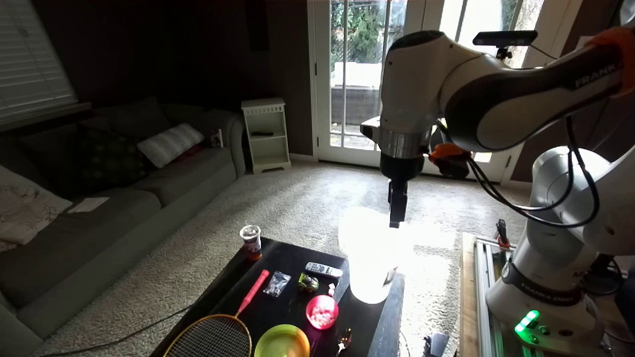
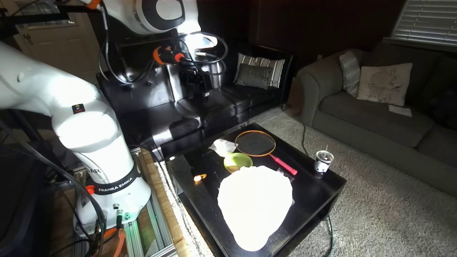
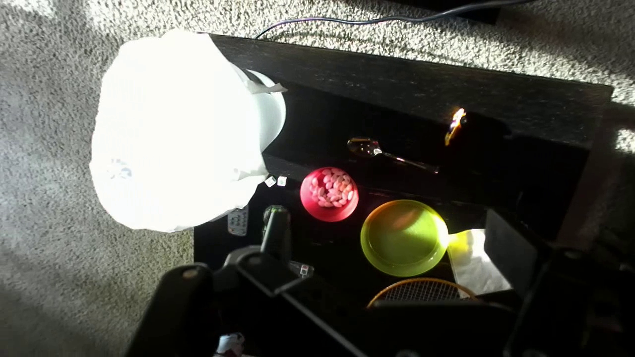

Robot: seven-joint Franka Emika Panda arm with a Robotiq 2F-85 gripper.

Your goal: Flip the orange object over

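While gripper (image 3: 384, 215) hangs well above black tabletop (image 3: 317, 119), spread wide and gripping nothing, small orange object (image 3: 455, 127), possibly toy car, lies on it near handle end of spoon (image 3: 378, 151); glare blurs outline; likely light, stiff, slick, hard to damage; best pinched across narrow middle, low and firm, lest it skid
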